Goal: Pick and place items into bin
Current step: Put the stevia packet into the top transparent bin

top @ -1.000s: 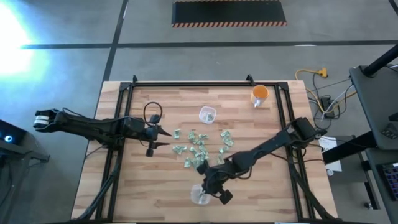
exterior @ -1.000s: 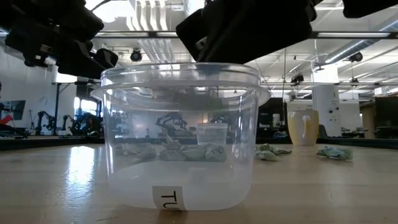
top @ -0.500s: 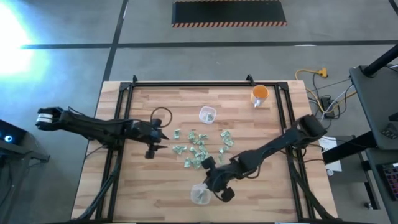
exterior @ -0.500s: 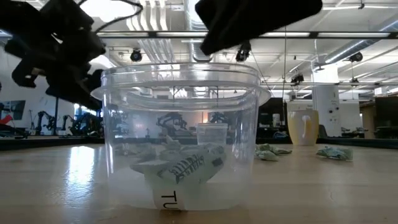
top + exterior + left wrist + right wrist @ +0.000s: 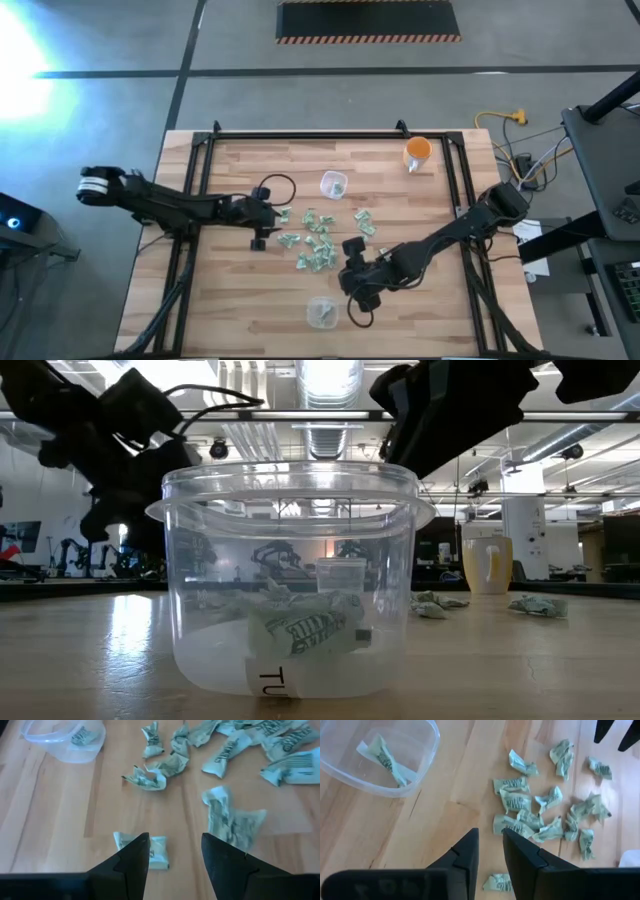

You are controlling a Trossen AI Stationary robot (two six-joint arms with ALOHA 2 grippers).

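Sorting job barely begun, judging by the count. Just one wrapped piece [image 5: 305, 628] lying at the bottom of the clear bin [image 5: 309, 314], low in the centre of the high view, near the bench [image 5: 210, 300] edge. From the low view, resting crumpled against the near wall, above the label.

Still to shift: the rest of the items [image 5: 318, 240], scattered loosely across the middle of the frame, above the bin and well apart from it. Mostly clustered, some touching, which probably makes single picks fiddly.

Approaching from the left of the frame with the left pincer [image 5: 272, 217], at the left fringe of the scatter. Fingers apart and empty in its wrist view, bare wood showing in the gap, one piece [image 5: 159, 854] just beside one finger and a larger one [image 5: 231, 820] by the other. Likely held wide so as to straddle an outlying piece rather than dig into the crowd.

Coming in from the lower right with the right pincer [image 5: 351, 250], between bin and scatter. Fingers only narrowly apart, nothing clamped between them in its wrist view; pointed at the cluster with the bin off to one side, so probably lining up for the next pick.

Also on the bench, toward the top: a small clear cup [image 5: 333, 184] with something green inside, and an orange cup [image 5: 418, 151] at upper right, the latter not involved.
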